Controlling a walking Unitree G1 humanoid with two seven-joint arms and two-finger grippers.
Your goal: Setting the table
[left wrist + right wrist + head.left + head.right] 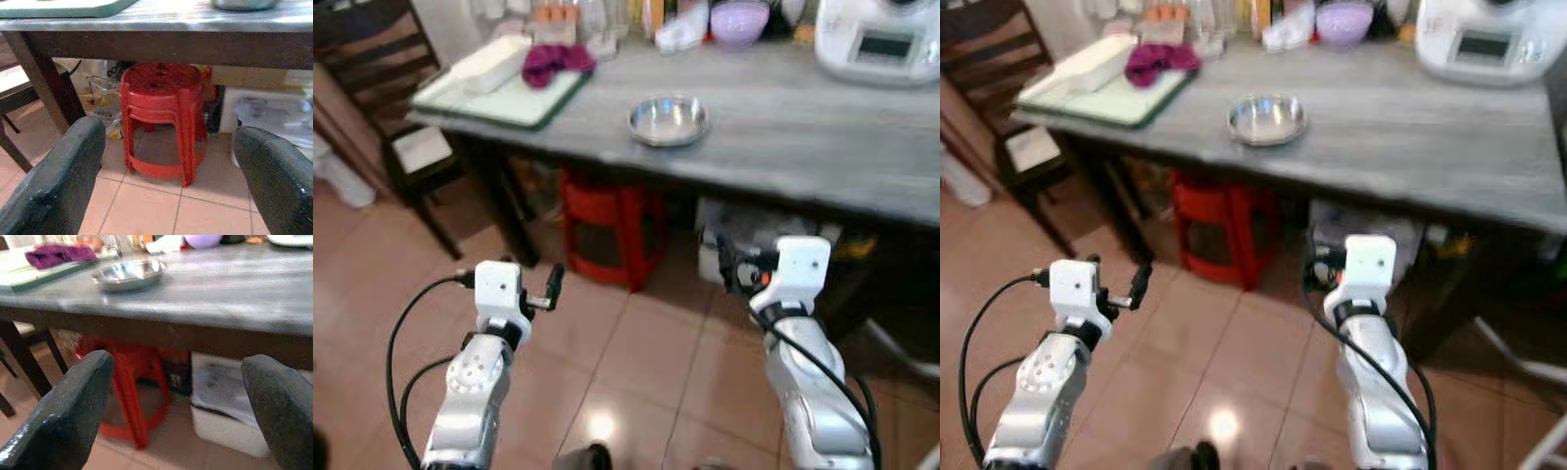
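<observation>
Step in hand, as I judge it: approach, with nothing picked up yet. The steel bowl [669, 120] sits on the grey surface [803, 137], close to the surface's near edge and apart from everything else. Beyond the bowl, toward the robot's left, lies a green tray [509, 98] carrying a white box [492, 63] and a purple cloth [553, 61]; beyond the bowl toward the right stands a white appliance [881, 39], with a lilac bowl [739, 22] at the back. Left gripper [546, 290] and right gripper [729, 264] both hang above the surface's height, well short of the bowl, jaws spread wide and holding nothing (wrist views show open floor and a red stool [164, 117] between the fingers). The stool stands under the surface, below the bowl. Next move likely calls for reaching an arm forward to the bowl; the rim is low and thin, so a pinch across it looks the plausible grasp.
</observation>
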